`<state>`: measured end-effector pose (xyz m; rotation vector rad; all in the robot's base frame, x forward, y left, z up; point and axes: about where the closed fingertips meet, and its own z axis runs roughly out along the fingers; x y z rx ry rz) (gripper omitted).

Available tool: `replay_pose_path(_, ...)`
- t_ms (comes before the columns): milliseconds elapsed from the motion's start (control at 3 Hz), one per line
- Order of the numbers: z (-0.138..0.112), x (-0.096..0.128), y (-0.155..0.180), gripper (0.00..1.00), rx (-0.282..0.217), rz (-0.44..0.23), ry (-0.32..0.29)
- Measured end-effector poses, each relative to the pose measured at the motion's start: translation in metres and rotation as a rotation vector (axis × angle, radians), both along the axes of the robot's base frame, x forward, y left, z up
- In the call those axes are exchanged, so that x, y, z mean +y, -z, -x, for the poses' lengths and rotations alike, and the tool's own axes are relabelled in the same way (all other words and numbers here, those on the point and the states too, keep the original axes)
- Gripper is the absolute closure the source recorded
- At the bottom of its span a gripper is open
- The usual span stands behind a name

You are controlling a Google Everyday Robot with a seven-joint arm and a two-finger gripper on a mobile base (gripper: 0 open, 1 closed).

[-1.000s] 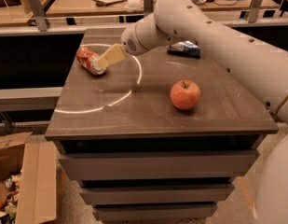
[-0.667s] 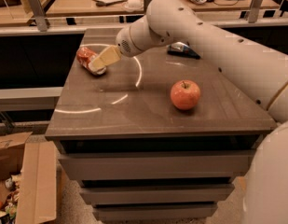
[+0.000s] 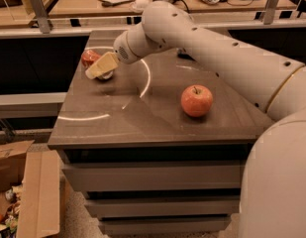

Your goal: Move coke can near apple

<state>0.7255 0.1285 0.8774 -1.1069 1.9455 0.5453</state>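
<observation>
The white arm has swung a little further left than a second ago. Its bulky forearm now covers more of the far right of the table. It comes in from the near right, climbs over the table's right side and bends down at the wrist toward the far left corner.

The table top has open room across its middle and all along its near edge. The left edge drops off to the floor, where a cardboard box stands open.

The apple sits upright right of centre, toward the near edge and well apart from the arm's tip. It has not moved.

The gripper has slid slightly left and now lies tilted over the coke can, touching or just above it. It has not clamped on the can.

The coke can rests on its side close to the far left corner, where it was before, far from the apple.
</observation>
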Motion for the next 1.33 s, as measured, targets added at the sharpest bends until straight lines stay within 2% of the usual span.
replay_pose_path(333,-0.008,0.012,0.009,0.02,0.004,0.006,-0.007)
replay_pose_path(667,-0.012,0.017,0.014,0.24,0.008,0.011,-0.012)
replay_pose_path(1000,-0.015,0.016,0.018,0.56,0.013,0.026,-0.014)
replay_pose_path(1333,-0.020,0.006,0.016,0.79,0.009,0.038,0.012)
